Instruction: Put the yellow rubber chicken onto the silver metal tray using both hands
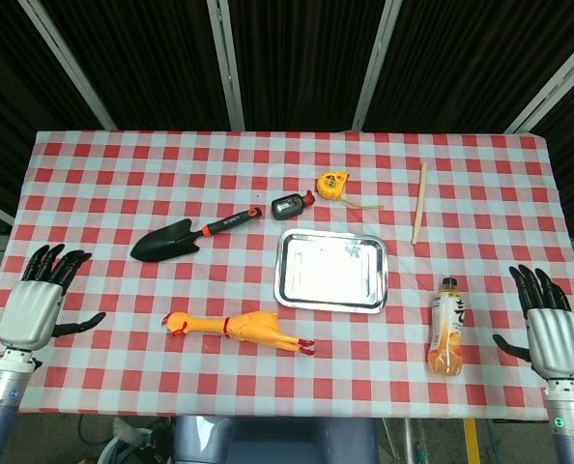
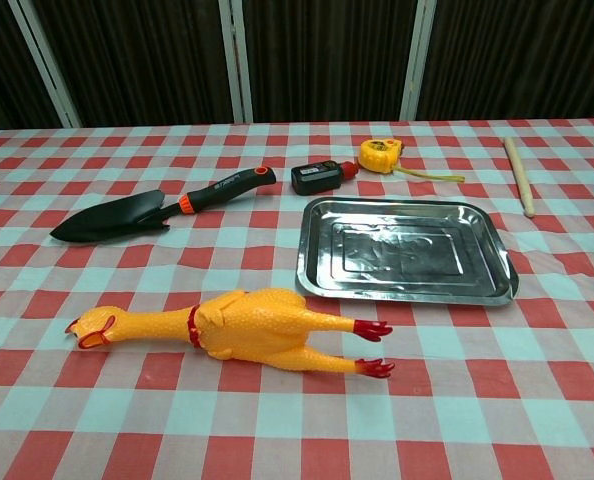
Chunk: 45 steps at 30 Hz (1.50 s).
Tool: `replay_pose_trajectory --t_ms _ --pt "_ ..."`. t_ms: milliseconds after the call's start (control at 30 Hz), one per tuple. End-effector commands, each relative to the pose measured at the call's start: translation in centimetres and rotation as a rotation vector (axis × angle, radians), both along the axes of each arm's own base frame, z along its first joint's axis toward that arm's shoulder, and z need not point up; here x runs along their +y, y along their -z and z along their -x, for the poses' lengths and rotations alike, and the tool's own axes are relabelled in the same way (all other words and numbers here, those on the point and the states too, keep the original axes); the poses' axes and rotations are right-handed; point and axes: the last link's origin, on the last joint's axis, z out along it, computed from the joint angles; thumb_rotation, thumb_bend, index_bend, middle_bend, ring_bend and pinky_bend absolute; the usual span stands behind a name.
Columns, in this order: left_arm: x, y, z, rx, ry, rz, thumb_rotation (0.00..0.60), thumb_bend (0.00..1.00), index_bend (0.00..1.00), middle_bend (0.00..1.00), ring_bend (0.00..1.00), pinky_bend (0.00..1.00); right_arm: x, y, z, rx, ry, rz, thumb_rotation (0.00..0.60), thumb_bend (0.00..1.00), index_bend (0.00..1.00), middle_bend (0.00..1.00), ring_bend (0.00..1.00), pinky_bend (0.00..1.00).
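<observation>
The yellow rubber chicken (image 1: 239, 328) (image 2: 239, 327) lies on its side on the checked cloth, head to the left, red feet to the right. The silver metal tray (image 1: 330, 269) (image 2: 405, 249) sits just beyond it to the right, with nothing in it. My left hand (image 1: 38, 300) hovers at the table's left edge, fingers spread and holding nothing, well left of the chicken. My right hand (image 1: 553, 324) is at the right edge, fingers spread, holding nothing. Neither hand shows in the chest view.
A black trowel with an orange-banded handle (image 1: 192, 233) lies behind the chicken. A black bottle with a red cap, a yellow tape measure (image 1: 334, 183) and a wooden stick (image 1: 418, 201) lie behind the tray. An orange drink bottle (image 1: 446, 328) lies between the tray and my right hand.
</observation>
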Motion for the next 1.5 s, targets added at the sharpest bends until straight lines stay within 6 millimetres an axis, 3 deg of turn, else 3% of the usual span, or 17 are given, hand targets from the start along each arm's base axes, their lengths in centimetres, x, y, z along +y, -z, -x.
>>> replay_pose_trajectory --t_ms 33,267,400,667,833,1333,1500 --pt "1.1 1.4 -1.8 0.015 0.08 0.067 0.6 0.12 0.17 0.17 0.07 0.06 0.0 0.0 -0.1 0.003 -0.006 -0.002 0.6 0.15 0.0 0.08 0.01 0.15" --pt "2.7 5.8 -5.6 0.045 0.215 0.221 0.6 0.16 0.26 0.28 0.18 0.19 0.1 0.1 -0.5 0.005 -0.016 -0.005 0.6 0.15 0.0 0.08 0.01 0.15" --pt "3.2 9.3 -7.4 0.056 0.252 0.337 0.6 0.19 0.27 0.3 0.2 0.21 0.2 0.2 -0.7 0.004 -0.019 -0.01 0.6 0.15 0.0 0.08 0.01 0.15" --pt "2.8 14.4 -9.4 0.138 0.284 0.454 0.6 0.17 0.26 0.29 0.21 0.21 0.4 0.6 -0.8 0.006 -0.021 -0.029 0.6 0.15 0.0 0.08 0.01 0.15" --pt "2.6 17.1 -10.5 0.14 0.278 0.492 0.6 0.16 0.27 0.33 0.26 0.26 0.3 0.8 -0.8 0.004 -0.022 -0.04 0.6 0.15 0.0 0.08 0.01 0.15" --pt "3.3 18.4 -9.5 0.135 0.205 0.449 0.6 0.16 0.27 0.33 0.27 0.29 0.5 0.7 -0.4 0.003 -0.005 -0.041 0.6 0.15 0.0 0.08 0.01 0.15" --pt "3.4 18.9 -9.7 0.118 0.197 0.45 0.6 0.21 0.29 0.35 0.29 0.31 0.6 0.6 -0.3 0.004 0.003 -0.038 0.6 0.15 0.0 0.08 0.01 0.15"
